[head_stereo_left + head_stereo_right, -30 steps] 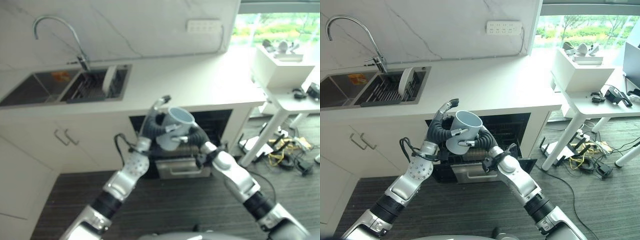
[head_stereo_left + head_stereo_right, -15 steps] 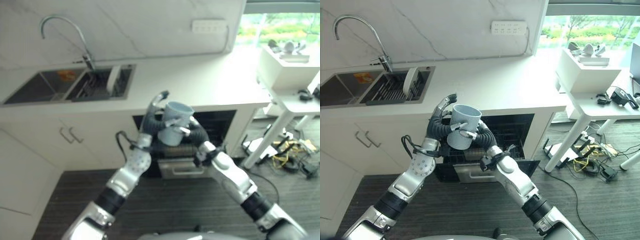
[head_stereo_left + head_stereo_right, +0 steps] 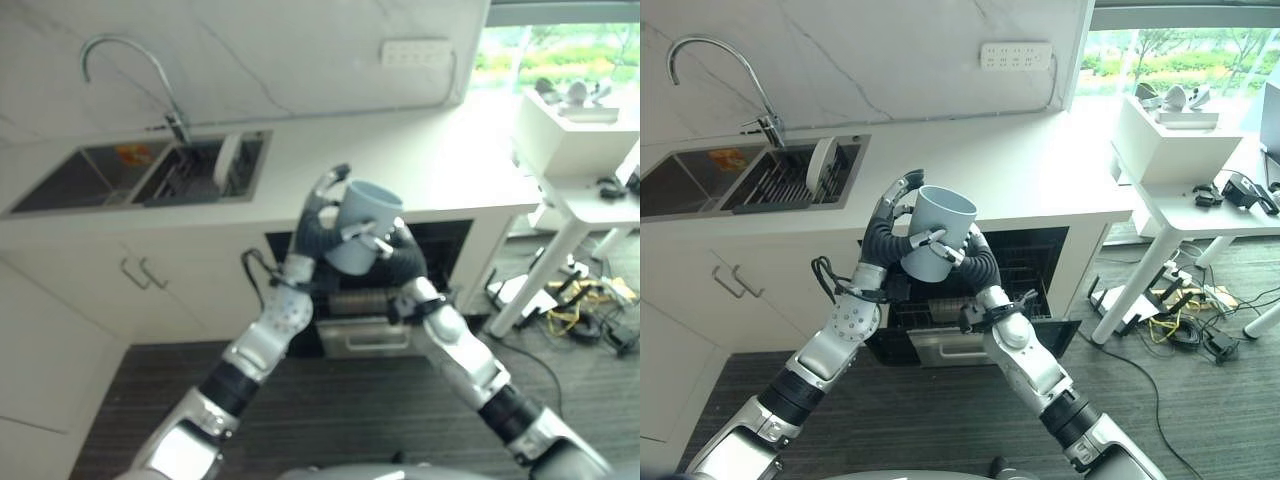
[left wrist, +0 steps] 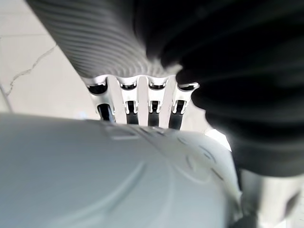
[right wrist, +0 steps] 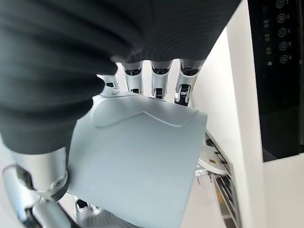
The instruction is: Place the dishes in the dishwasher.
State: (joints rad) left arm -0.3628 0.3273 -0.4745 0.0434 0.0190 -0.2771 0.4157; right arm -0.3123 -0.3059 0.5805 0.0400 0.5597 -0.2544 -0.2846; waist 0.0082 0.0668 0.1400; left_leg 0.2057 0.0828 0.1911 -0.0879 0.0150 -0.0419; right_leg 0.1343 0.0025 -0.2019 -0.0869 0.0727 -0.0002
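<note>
— Where is the cup?

— Up in the air in front of the bench, held between both hands, above the open dishwasher. Its mouth tilts up and away from the robot.

— How does the right hand hold it?

— Its fingers curl round the cup's side, and the thumb sits against the wall near the base. The right wrist view shows the pale grey cup filling the space past the fingers.

— And the left hand?

— It is at the cup's left side, fingers bent along the wall. In the left wrist view the cup's rounded surface lies right under them, touching.

— What lies below the cup?

— The dishwasher's dark opening under the bench, with its rack pulled out and the door dropped open near the floor.

— Anything else on the bench?

— A sink is set in to the left of the dishwasher, with a curved tap behind it. A white plate stands on edge in the sink's right basin. A socket strip is on the wall behind the bench.

— And to the right of the dishwasher?

— A white table carrying a white box, with cables on the floor beneath it.
</note>
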